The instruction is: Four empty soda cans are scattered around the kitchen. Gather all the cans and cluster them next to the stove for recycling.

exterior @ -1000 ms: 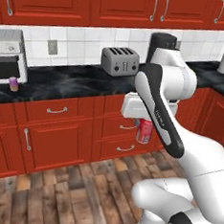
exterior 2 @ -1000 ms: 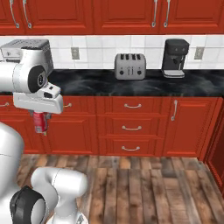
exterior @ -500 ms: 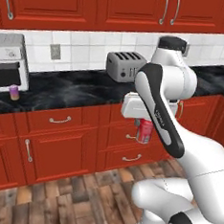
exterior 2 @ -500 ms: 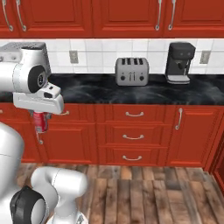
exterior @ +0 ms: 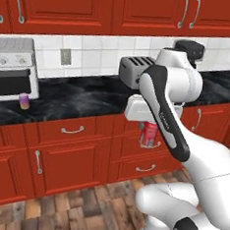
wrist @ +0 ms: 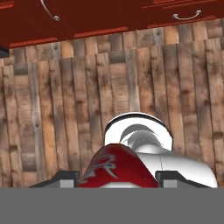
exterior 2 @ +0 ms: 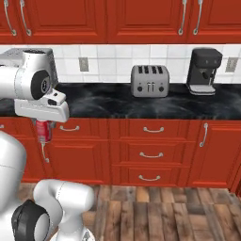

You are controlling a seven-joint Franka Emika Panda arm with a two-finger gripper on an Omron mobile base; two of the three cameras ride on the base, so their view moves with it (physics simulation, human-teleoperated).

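One red cylindrical soda can (exterior: 149, 133) is grasped by the gripper (exterior: 148, 135); one purple-pink can (exterior: 24, 100) is seen upright on the black marbled tabletop (exterior: 84, 97).

light: even, bright | shadows: faint | glare: none | blur: slight softness, rendered

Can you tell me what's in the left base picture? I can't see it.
A white robot arm holds a red soda can in its gripper, hanging in front of red drawers. Behind it, a black counter holds a purple can beside a silver toaster oven, plus a toaster.
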